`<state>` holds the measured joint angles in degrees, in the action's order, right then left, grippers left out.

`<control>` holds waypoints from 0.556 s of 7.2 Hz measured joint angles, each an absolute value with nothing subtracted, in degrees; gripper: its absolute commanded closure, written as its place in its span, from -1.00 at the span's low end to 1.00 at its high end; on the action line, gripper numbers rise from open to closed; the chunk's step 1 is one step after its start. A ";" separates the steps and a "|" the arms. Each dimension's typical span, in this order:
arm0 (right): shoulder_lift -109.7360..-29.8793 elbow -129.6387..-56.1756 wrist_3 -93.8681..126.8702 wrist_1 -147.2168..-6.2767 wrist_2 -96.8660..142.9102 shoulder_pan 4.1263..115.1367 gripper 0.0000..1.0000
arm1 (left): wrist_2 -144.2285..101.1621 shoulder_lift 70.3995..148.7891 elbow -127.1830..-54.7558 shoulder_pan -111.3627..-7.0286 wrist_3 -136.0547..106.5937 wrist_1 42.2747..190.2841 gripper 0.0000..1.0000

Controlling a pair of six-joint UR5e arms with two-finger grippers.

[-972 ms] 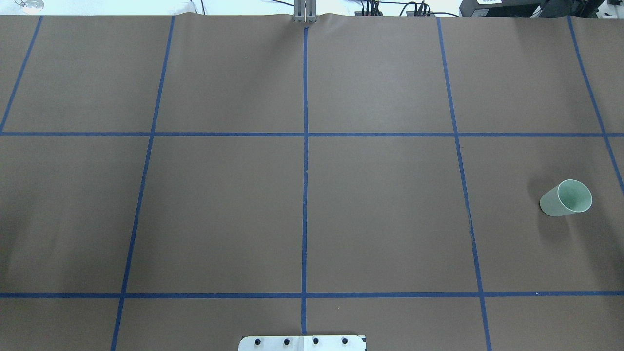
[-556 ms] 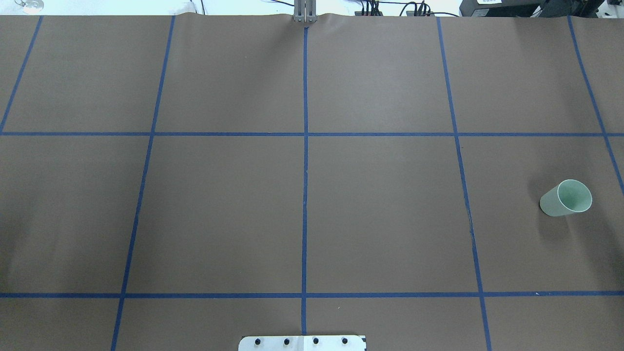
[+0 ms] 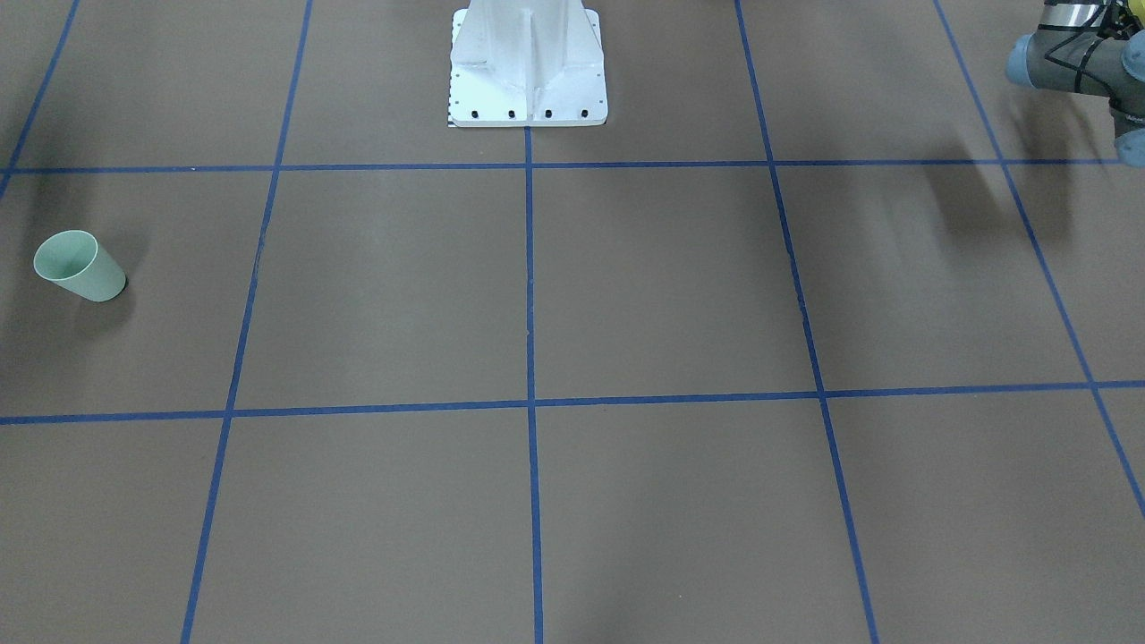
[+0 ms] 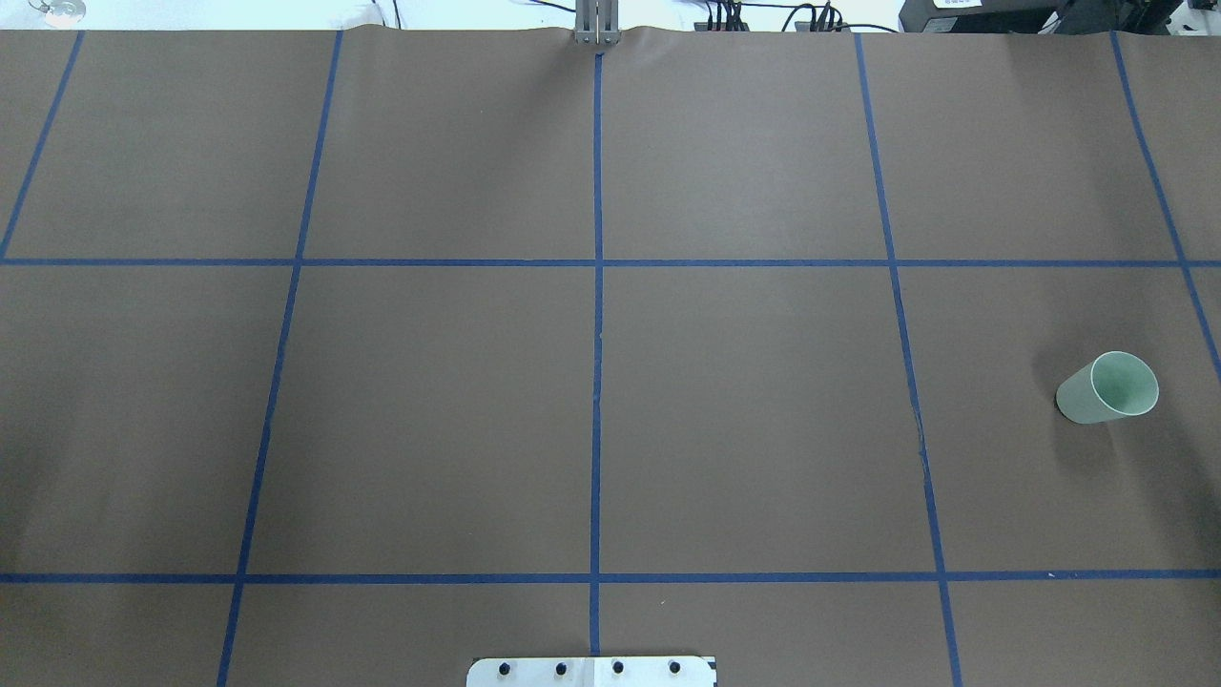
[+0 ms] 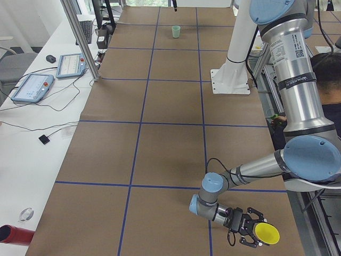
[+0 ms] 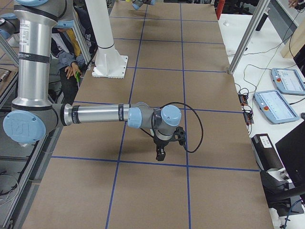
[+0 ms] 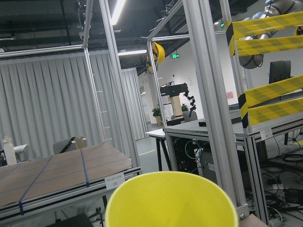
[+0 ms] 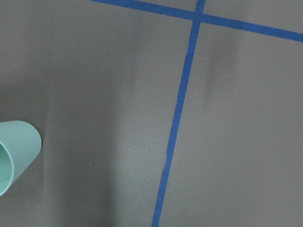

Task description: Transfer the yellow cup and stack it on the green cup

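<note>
The green cup [image 4: 1107, 387] stands upright, mouth up, on the brown table near its right end; it also shows in the front-facing view [image 3: 80, 266], far off in the exterior left view [image 5: 176, 31] and at the left edge of the right wrist view [image 8: 14, 156]. The yellow cup [image 5: 266, 233] is held in the left gripper [image 5: 246, 228], over the table's near corner. Its rim fills the bottom of the left wrist view [image 7: 170, 201]. The left gripper is closed on the yellow cup. The right gripper [image 6: 160, 153] points down over the table. It is open.
The white robot base [image 3: 528, 72] stands at the middle of the table's robot side. Blue tape lines [image 4: 596, 382] grid the brown cover. Tablets [image 5: 32, 88] and cables lie on the white side table. Aluminium frame posts [image 5: 80, 40] stand at the table's edge.
</note>
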<state>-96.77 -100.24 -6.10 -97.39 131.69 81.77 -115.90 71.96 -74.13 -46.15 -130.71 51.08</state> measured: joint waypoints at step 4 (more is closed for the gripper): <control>-96.71 -100.28 -6.09 -97.38 131.76 81.82 -1.00 | -99.60 72.03 -74.10 -47.55 -129.75 57.58 0.43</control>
<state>-96.71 -100.28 -6.09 -97.38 131.76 81.82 -99.60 72.03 -74.10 -47.55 -129.75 57.58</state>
